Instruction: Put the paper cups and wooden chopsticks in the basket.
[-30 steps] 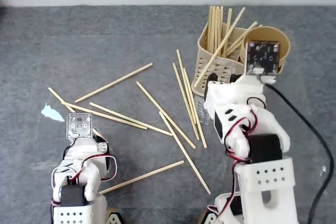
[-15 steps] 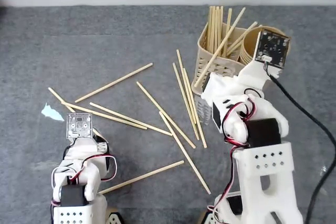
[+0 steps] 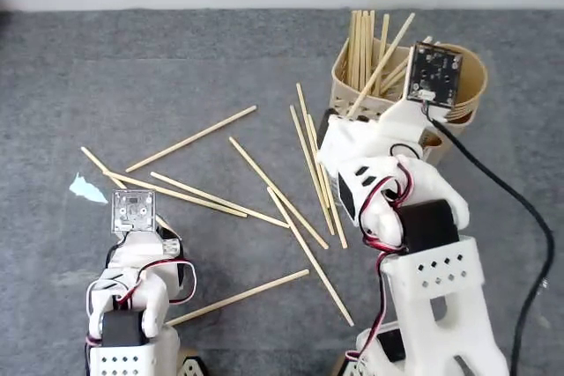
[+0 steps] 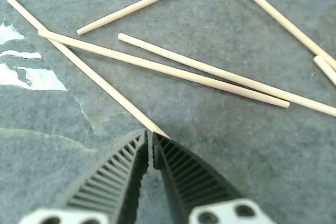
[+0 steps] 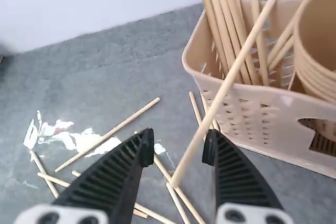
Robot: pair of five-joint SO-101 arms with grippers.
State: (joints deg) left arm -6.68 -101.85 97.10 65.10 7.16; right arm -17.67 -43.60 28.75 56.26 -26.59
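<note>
Toward the far right of the grey tabletop (image 3: 176,68) stands the beige basket (image 3: 352,101), with a sheaf of wooden chopsticks (image 3: 361,41) upright on its side nearer the left edge and stacked paper cups (image 3: 471,72) on its side nearer the right edge. Just on the near side of the basket hangs the right end effector (image 5: 178,136), its jaws parted and gripping nothing. One leaning chopstick (image 5: 233,82) slants from the basket's rim down toward the tabletop and shows in the gap between them (whether it truly lies between the fingers or beyond them I cannot tell). Over the middle of the tabletop, from its left side up to the basket's foot, lie loose chopsticks (image 3: 264,184), several crossing one another. Near the near left corner the left end effector (image 4: 151,139) is pressed closed with nothing between its jaws, its tips at the end of one long chopstick (image 4: 94,74). A pale scrap (image 3: 86,188) lies just beside that stick toward the left edge.
</note>
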